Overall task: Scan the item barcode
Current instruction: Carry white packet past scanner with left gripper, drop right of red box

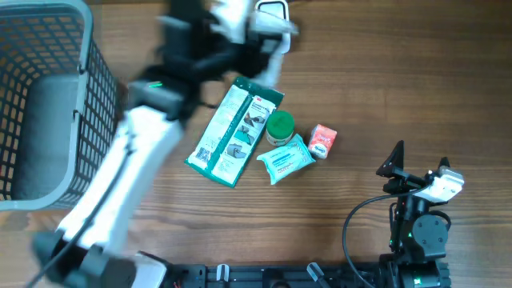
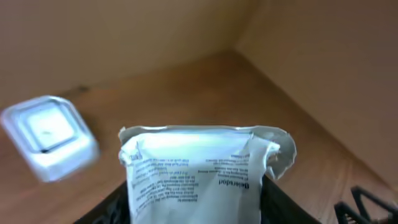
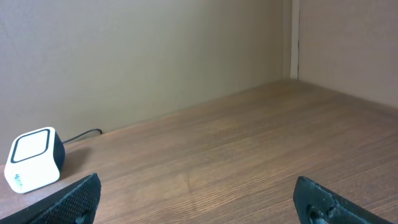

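basket (image 1: 100, 88) on the table's (image 1: 400, 80) left end. scanner (image 1: 272, 11) at the far edge, centre. mid-table: flat packet (image 1: 234, 132), round tub (image 1: 280, 126) just right of it, wipes pack (image 1: 286, 158) nearer, small box (image 1: 322, 142) rightmost. pouch (image 2: 193, 168) in left gripper (image 2: 194, 208), beside the scanner. right gripper (image 1: 420, 164) at near right.

left arm (image 1: 148, 148): smeared by motion in the overhead view
packet (image 2: 199, 174): lower part cut by the bottom edge; print upside down, partly readable
left gripper (image 2: 199, 214): fingers almost wholly behind the packet
scanner (image 2: 46, 140): blurred; overhead, cut by the top edge, partly behind the arm
basket (image 1: 100, 88): cut by left edge
right gripper (image 3: 199, 208): only two fingertips show above the bottom edge
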{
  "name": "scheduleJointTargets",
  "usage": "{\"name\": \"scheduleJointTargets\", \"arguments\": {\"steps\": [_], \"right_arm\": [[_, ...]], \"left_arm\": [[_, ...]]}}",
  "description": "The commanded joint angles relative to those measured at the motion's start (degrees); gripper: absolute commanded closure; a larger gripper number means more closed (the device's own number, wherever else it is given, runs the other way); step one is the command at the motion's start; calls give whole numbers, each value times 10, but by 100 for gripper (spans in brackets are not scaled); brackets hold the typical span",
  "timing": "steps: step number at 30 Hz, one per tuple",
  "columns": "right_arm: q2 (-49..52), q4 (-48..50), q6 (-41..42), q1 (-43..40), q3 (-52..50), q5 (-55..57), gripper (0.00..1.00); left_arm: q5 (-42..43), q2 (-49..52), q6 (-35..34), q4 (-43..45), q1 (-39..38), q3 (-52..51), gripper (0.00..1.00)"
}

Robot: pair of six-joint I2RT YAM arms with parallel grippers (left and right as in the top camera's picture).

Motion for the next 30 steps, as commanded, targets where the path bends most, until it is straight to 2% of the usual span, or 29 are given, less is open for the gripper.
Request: {"name": "scheduleJointTargets", "arguments": {"steps": [1, 7, 12, 15, 17, 20, 21, 22, 24, 28, 30], "right_arm": [[-3, 3, -2, -1, 1, -2, 0], [-3, 3, -2, -1, 1, -2, 0], [-3, 3, -2, -1, 1, -2, 0], [-3, 3, -2, -1, 1, -2, 0], [-3, 3, -2, -1, 1, -2, 0], [-3, 3, -2, -1, 1, -2, 0], [-3, 3, -2, -1, 1, -2, 0], [-3, 3, -2, -1, 1, -2, 0], [-3, 3, -2, -1, 1, -2, 0], [-3, 3, -2, -1, 1, -2, 0], [-3, 3, -2, -1, 1, -2, 0]], "left_arm": [[-36, 97, -8, 76, -78, 2, 52], [-36, 245, -51, 214, -155, 2, 51], [-56, 327, -99, 267, -189, 2, 52], [-56, 344, -107, 292, -198, 2, 49], [-107, 344, -184, 290, -202, 2, 51], [-170, 344, -296, 272, -203, 2, 47], [-196, 344, -362, 255, -203, 2, 46], [-209, 344, -421, 245, -206, 2, 43], [-212, 344, -479, 241, -214, 2, 42], [-216, 344, -497, 241, -237, 2, 46], [-227, 344, -499, 238, -251, 2, 44]]}}
